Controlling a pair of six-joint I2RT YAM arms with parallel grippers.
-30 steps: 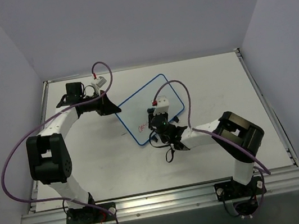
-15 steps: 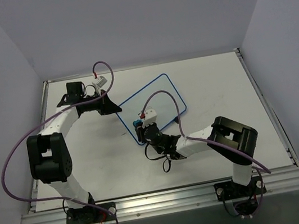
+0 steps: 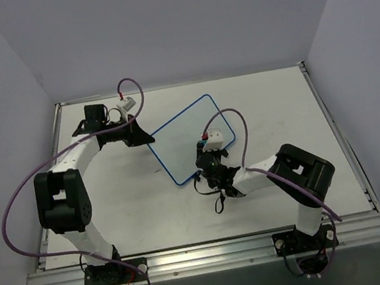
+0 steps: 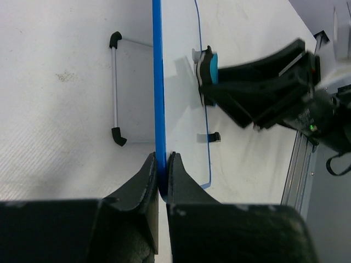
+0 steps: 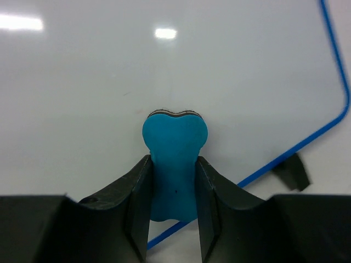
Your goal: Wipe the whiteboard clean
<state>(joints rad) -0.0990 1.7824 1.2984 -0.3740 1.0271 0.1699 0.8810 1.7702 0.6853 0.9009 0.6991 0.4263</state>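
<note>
The whiteboard (image 3: 188, 139), white with a thin blue frame, stands tilted mid-table; its face shows no red writing. My left gripper (image 3: 144, 137) is shut on the board's blue edge (image 4: 159, 109) at its far-left corner. In the left wrist view my left gripper (image 4: 162, 164) pinches the frame edge-on. My right gripper (image 3: 203, 149) is shut on the blue bone-shaped eraser (image 5: 174, 164), whose head presses against the board's face (image 5: 164, 71) near its lower edge. The eraser also shows in the left wrist view (image 4: 207, 71).
The board's black-tipped wire foot (image 4: 114, 90) rests on the white table (image 3: 278, 107) behind the board. A second black foot (image 5: 292, 171) shows below the frame. Purple cables loop over both arms. Grey walls enclose the table on three sides.
My right gripper swept the eraser left along the board's lower part, then back right toward the middle. The red writing at the lower left is gone. The left arm has not moved.
</note>
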